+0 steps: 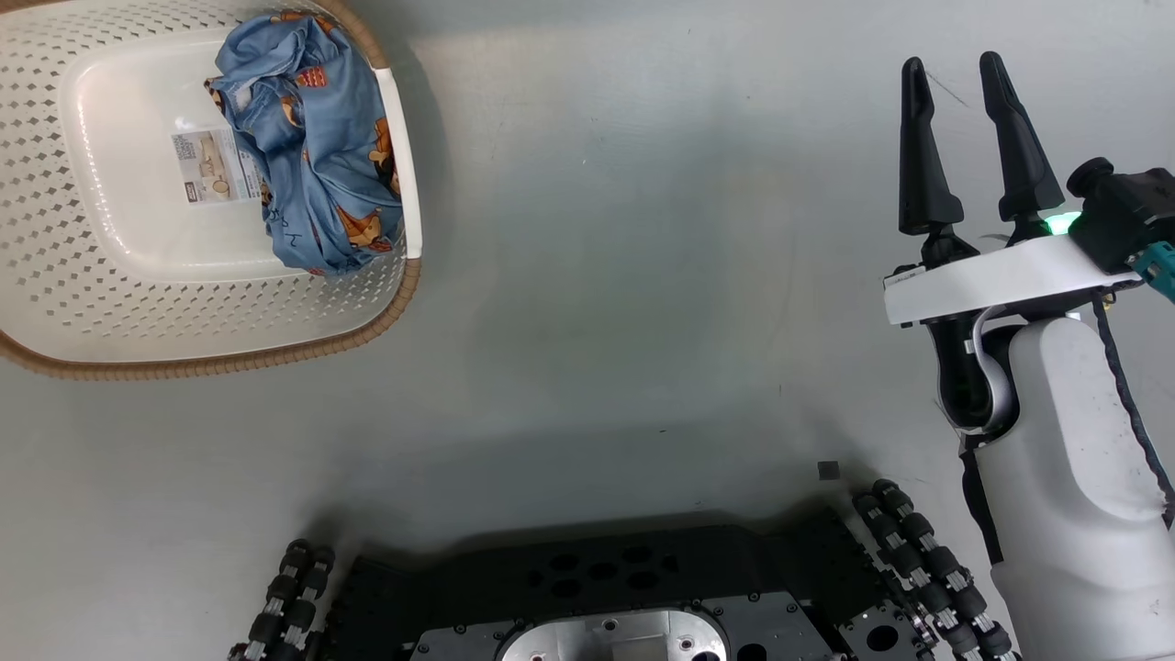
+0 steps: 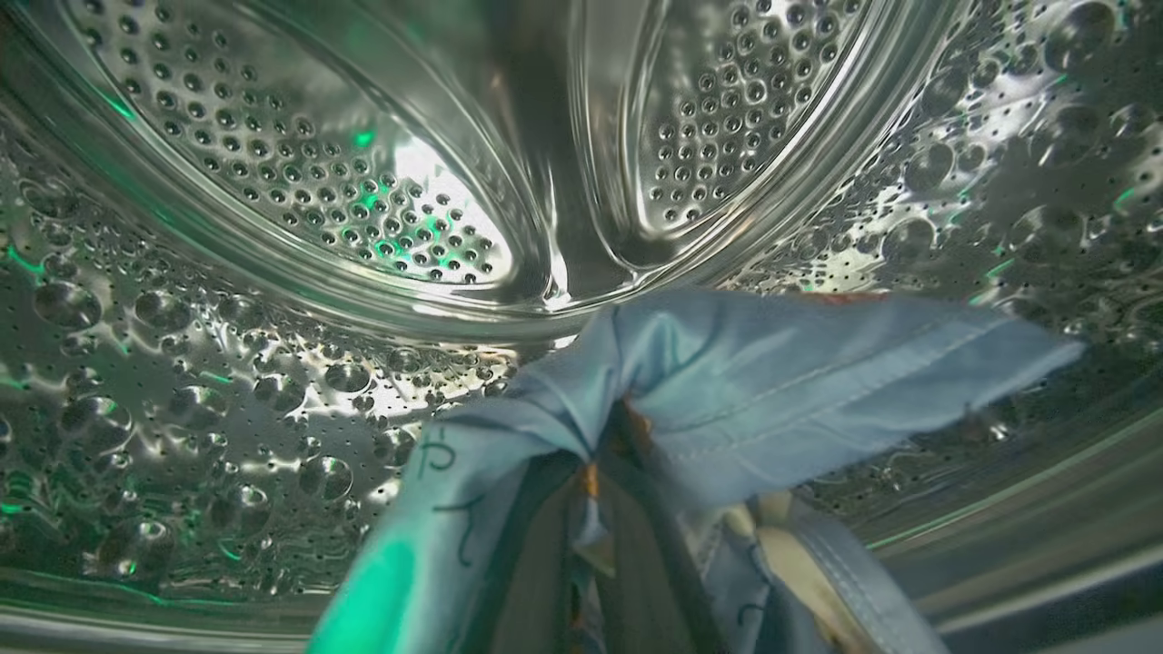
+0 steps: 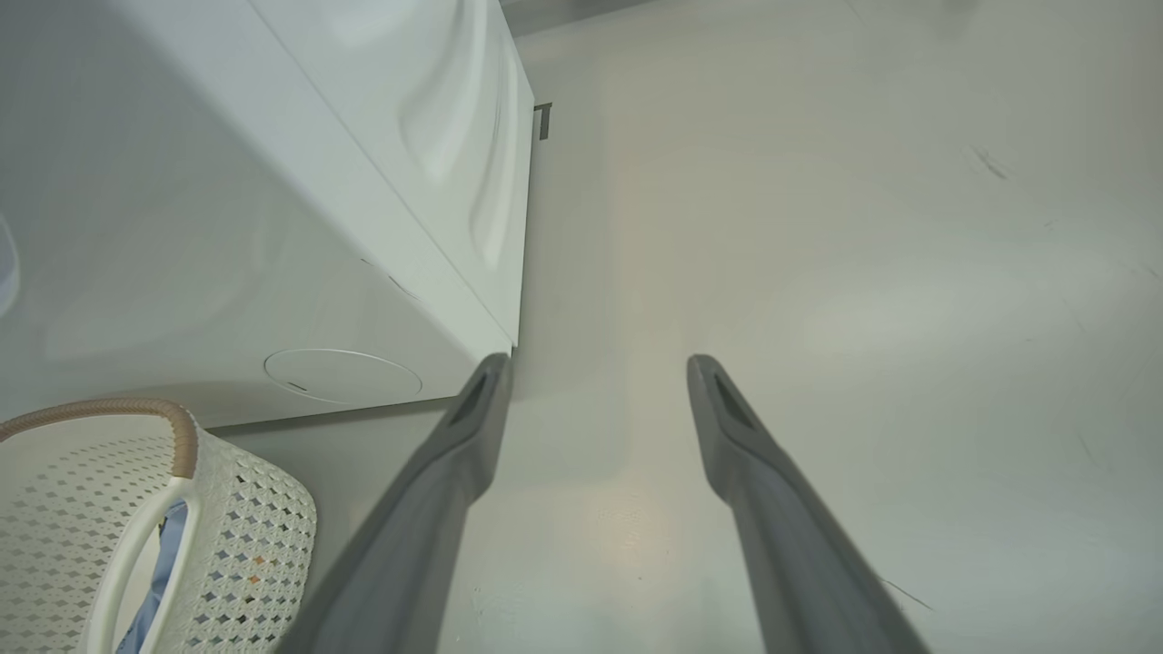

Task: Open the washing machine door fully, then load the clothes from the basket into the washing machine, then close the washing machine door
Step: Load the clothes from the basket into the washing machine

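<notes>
Head view: the basket (image 1: 73, 294) sits on the floor (image 1: 643, 275) at upper left, well apart from the right gripper (image 1: 952, 69) at the far right. The robot's base (image 1: 606, 588) lies along the bottom edge.
Clothes: a crumpled blue heap (image 1: 312, 156) lies inside the basket against its right wall, and a label sticker shows on the bare bottom beside it.
Left wrist view: this one looks into the washer's steel drum (image 2: 273, 363), with its dimpled, perforated wall all around.
Left gripper: (image 2: 595, 490) clenched on a light blue garment (image 2: 772, 391), inside the drum.
Garment to gripper: the cloth bunches over and around the dark fingers (image 2: 536, 563) and fans out to the right, above the drum's lower wall. Whether it touches the metal cannot be told.
Right wrist view: it gives the outside of the washer (image 3: 182, 227), a white corner with the round service flap (image 3: 342, 375) low on the front.
Basket in that view: at lower left (image 3: 254, 527), just before the washer's front, with a strip of blue cloth (image 3: 159, 563) behind its white handle.
Right gripper: released, its jaws wide apart (image 3: 600, 363), with nothing between them.
Right gripper to washer: it hangs over bare floor (image 3: 818, 272), and the left fingertip appears near the washer's bottom corner.
</notes>
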